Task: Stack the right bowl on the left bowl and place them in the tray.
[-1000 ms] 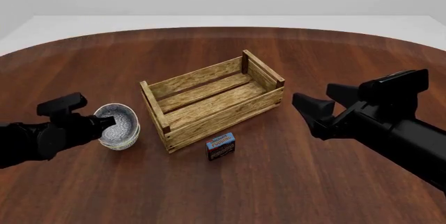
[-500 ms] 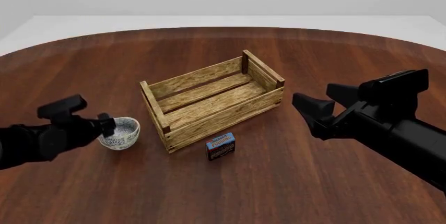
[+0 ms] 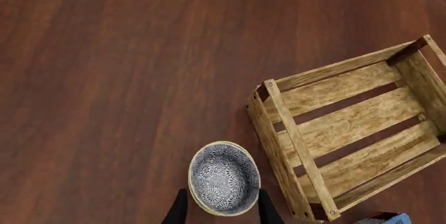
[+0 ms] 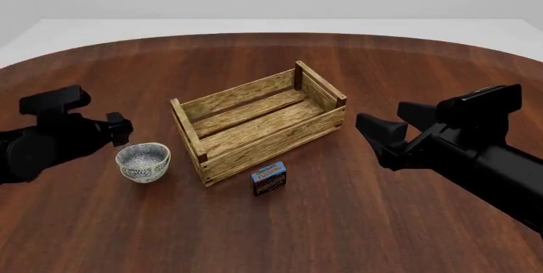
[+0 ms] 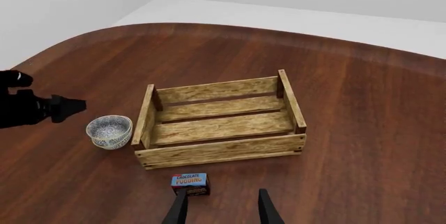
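The left gripper [image 4: 119, 130] is now raised clear of the stacked bowls [image 4: 144, 161] and drawn back toward the left edge of the table, whereas a second ago its fingers were closed around the bowls' rim. The bowls are set down on the table [image 4: 339, 222] beside the tray [image 4: 259, 120], a little lower in the front view than when they were held. In the left wrist view the fingers [image 3: 179, 211] are seen apart on either side of the bowls, apparently above them rather than touching.
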Motion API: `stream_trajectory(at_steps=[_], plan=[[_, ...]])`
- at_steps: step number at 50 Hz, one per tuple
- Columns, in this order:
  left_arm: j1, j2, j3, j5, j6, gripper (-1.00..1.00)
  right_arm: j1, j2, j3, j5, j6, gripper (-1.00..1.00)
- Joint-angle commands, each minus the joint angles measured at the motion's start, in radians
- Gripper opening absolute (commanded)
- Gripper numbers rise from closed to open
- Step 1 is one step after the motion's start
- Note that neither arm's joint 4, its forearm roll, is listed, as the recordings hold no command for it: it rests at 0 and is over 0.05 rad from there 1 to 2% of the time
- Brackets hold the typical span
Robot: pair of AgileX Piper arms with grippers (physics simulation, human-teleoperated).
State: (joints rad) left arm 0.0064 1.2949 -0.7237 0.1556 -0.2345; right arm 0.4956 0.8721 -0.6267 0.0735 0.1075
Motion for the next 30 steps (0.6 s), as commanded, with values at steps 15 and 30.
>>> stream_trajectory(at_steps=[15, 30], plan=[[-0.051, 0.105, -0.153, 0.133, 0.157, 1.0, 0.0, 0.0, -0.002, 0.001, 0.002, 1.0], [-0.051, 0.105, -0.153, 0.133, 0.157, 1.0, 0.0, 0.0, -0.002, 0.001, 0.002, 1.0]])
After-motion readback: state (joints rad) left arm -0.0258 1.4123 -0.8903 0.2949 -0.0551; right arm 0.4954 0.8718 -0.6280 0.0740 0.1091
